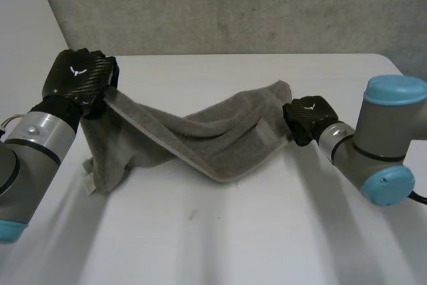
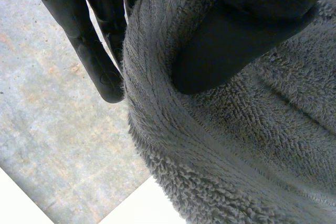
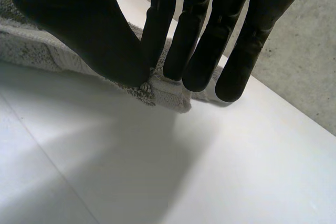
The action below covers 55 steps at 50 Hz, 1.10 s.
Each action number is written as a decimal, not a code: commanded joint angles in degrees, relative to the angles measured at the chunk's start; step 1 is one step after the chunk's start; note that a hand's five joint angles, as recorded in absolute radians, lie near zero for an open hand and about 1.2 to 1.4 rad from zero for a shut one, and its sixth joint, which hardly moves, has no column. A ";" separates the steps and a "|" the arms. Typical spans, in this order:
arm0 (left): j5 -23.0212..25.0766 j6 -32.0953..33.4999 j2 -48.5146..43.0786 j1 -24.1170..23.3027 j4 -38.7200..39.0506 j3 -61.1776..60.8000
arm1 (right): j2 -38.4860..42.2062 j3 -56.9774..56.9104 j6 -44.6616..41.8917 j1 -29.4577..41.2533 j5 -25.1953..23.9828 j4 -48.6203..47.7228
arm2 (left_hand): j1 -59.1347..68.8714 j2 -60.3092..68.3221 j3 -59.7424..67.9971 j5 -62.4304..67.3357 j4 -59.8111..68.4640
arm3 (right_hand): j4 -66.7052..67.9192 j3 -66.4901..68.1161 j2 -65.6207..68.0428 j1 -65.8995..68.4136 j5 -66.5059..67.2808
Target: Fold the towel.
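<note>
The fingers (image 3: 194, 51) of the right hand (image 1: 308, 117) lay straight and side by side, pinching a hemmed corner of the towel (image 3: 169, 92) against the thumb (image 3: 94, 35), just above the white table (image 3: 157, 171). A grip that far out on the corner probably served to leave the rest of the cloth free to spread.

The fingers (image 2: 92, 51) of the left hand (image 1: 79, 78) ran down 1 side of a thick roll of towel while its thumb (image 2: 236, 40) pressed in from the other side, so this hand was clamped on the cloth too, on a bunched edge and not a clean corner.

Between the 2 hands the grey towel hung as a twisted, sagging band. Its middle rested on the table, and a loose end drooped from below the left hand down to the tabletop. The left hand was held higher, the right hand low and close to the surface.

No fold looked made. Held by its 2 ends like this, the towel seemed to be in the stretching-out stage, and the twist would need to come out before it could lie flat.
</note>
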 commanded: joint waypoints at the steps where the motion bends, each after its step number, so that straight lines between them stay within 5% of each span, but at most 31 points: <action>1: -0.09 0.09 0.00 0.17 -0.24 0.01 | -3.37 -0.89 -7.44 -0.70 0.04 12.94 | 12.67 10.33 10.36 10.39 10.23 | 11.92 12.40 13.32 25.44 14.32; 9: -0.18 0.35 0.00 1.67 -1.64 -0.26 | -13.05 1.57 -21.09 -6.59 0.48 27.04 | 12.67 10.33 10.36 10.39 10.23 | 11.92 12.40 13.32 25.44 14.32; 19: -0.09 0.70 0.09 1.50 -15.06 -2.62 | -27.53 9.20 -32.41 -13.62 0.39 41.62 | 12.67 10.33 10.36 10.39 10.23 | 11.92 12.40 13.32 25.44 14.32; 30: 0.00 5.87 3.51 0.53 -33.44 -8.77 | -39.93 18.00 -41.82 -19.07 0.13 44.36 | 12.67 10.33 10.36 10.39 10.23 | 11.92 12.40 13.32 25.44 14.32; 35: 0.09 8.52 6.58 0.53 -35.04 -10.28 | -42.05 18.71 -42.88 -20.92 -0.92 44.01 | 12.67 10.33 10.36 10.39 10.23 | 11.92 12.40 13.32 25.44 14.32; 45: 0.44 8.79 3.52 0.44 -27.57 -5.09 | -32.82 17.22 -39.28 -19.07 -2.07 36.01 | 12.67 10.33 10.36 10.39 10.23 | 11.92 12.40 13.32 25.44 14.32; 55: -0.35 9.14 -18.61 0.44 -25.54 12.12 | -14.20 3.96 -30.41 -7.30 2.14 29.60 | 12.67 10.33 10.36 10.39 10.23 | 11.92 12.40 13.32 25.44 14.32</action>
